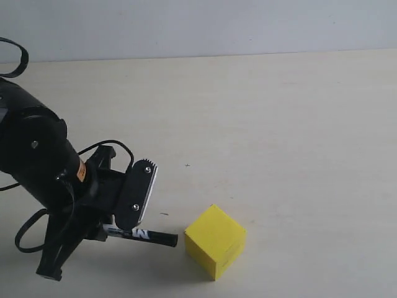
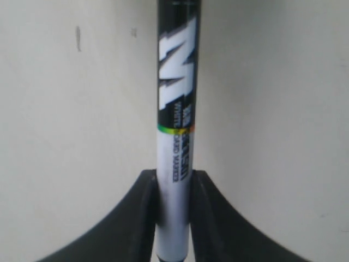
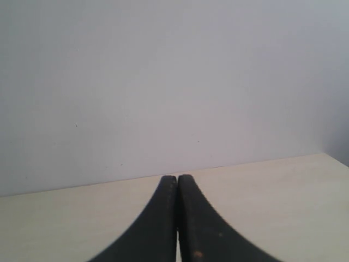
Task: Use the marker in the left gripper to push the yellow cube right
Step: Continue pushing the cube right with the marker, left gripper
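Observation:
The yellow cube [image 1: 214, 241] sits low on the pale table, right of centre. My left gripper [image 1: 127, 220] is shut on the marker [image 1: 141, 235], which lies nearly level just above the table and points right. Its black tip ends a small gap short of the cube's left face. In the left wrist view the marker [image 2: 175, 125] runs straight out from between the two black fingers [image 2: 146, 218]; the cube is out of that view. My right gripper [image 3: 178, 180] is shut with nothing in it and does not show in the exterior view.
The pale table [image 1: 279, 124] stretches behind and to the right of the cube up to a light grey wall [image 1: 198, 25]. Black cables [image 1: 28, 233] loop beside the left arm at the left edge.

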Tool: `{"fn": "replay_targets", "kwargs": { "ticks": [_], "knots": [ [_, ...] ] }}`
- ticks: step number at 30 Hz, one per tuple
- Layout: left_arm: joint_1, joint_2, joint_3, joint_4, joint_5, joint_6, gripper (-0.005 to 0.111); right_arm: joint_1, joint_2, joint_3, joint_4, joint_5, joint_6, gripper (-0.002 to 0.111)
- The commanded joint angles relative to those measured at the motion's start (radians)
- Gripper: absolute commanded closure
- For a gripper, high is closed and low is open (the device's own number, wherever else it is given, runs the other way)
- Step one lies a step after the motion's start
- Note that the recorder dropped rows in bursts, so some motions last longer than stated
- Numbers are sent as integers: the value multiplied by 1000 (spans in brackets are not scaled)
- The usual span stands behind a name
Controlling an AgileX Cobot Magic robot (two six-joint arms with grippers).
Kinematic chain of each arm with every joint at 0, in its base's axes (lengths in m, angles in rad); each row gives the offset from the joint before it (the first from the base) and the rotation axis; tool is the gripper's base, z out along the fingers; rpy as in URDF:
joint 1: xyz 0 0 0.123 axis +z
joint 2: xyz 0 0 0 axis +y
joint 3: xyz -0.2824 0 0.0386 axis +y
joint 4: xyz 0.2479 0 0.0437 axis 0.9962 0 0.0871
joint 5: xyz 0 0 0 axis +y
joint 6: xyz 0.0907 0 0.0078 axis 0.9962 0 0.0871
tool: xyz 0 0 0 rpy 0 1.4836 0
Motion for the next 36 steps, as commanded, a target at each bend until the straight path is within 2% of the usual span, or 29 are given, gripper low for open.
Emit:
{"fn": "replay_targets", "kwargs": {
  "ticks": [1, 4, 8, 15, 20, 23, 25, 29, 33, 36],
  "knots": [
    [22, 4, -4, 0, 105, -118, 107, -6, -5, 4, 2, -2, -2, 108],
    [20, 4, -4, -18, 125, -189, 107, -6, -5, 4, 2, -2, -2, 108],
    [-18, 4, -4, -53, 127, -240, 107, -6, -5, 4, 2, -2, -2, 108],
    [-94, 4, -4, -117, 31, -244, 107, -6, -5, 4, 2, -2, -2, 108],
    [-94, 4, -7, -135, -88, -278, 107, -6, -5, 4, 2, -2, -2, 108],
    [-93, 4, -19, -127, -36, -278, 107, -6, -5, 4, 2, -2, -2, 108],
    [-93, 4, -27, -124, 51, -304, 107, -6, -5, 4, 2, -2, -2, 108],
    [-93, 4, -27, -26, 130, -473, 107, -6, -5, 4, 2, -2, -2, 108],
    [-96, 16, -27, -13, 41, -600, 107, -6, -5, 4, 2, -2, -2, 108],
    [-96, 71, -27, -29, -16, -613, 107, -6, -5, 4, 2, -2, -2, 108]
  ]
}}
